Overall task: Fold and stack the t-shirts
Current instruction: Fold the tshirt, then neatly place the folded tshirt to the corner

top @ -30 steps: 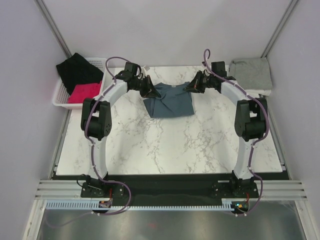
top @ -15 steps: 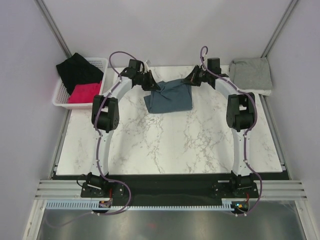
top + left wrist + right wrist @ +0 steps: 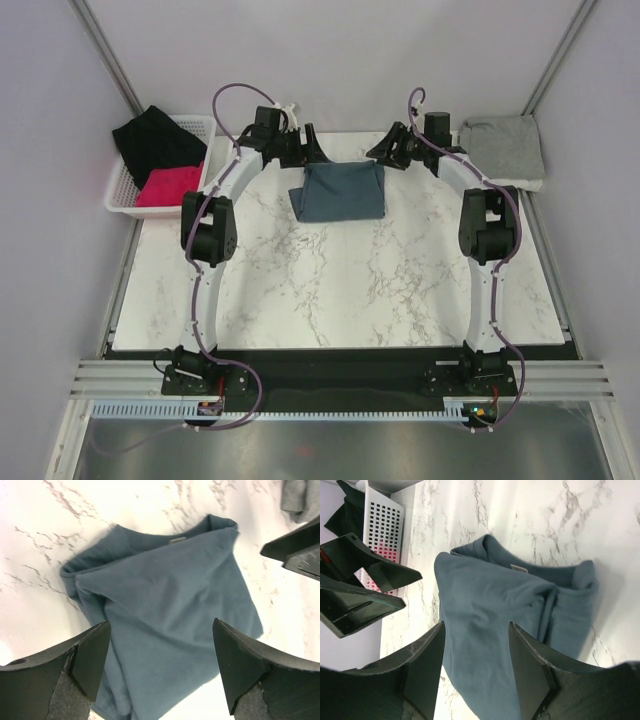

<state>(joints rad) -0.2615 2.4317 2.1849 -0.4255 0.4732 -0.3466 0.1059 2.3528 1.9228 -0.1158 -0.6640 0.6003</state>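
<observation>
The dark slate-blue t-shirt (image 3: pixel 338 190) lies folded in a rough square at the back middle of the marble table (image 3: pixel 330 290), its small white neck label toward the far edge. My left gripper (image 3: pixel 308 148) hovers open over its far left corner, my right gripper (image 3: pixel 386 150) open over its far right corner. Neither holds any cloth. In the left wrist view the blue t-shirt (image 3: pixel 165 590) fills the gap below the left gripper (image 3: pixel 161 625). In the right wrist view the right gripper (image 3: pixel 477 625) stands above the same blue t-shirt (image 3: pixel 495 610). The light grey t-shirt (image 3: pixel 505 148) lies folded at the back right.
A white basket (image 3: pixel 195 125) with black cloth (image 3: pixel 155 140) and red cloth (image 3: pixel 168 185) stands off the table's back left corner. Grey walls close in behind and on both sides. The basket (image 3: pixel 382 525) also shows in the right wrist view.
Both grippers have opened and let go of the blue t-shirt's far corners. The shirt has dropped flat into a neater square, and both grippers have drawn back toward the far edge.
</observation>
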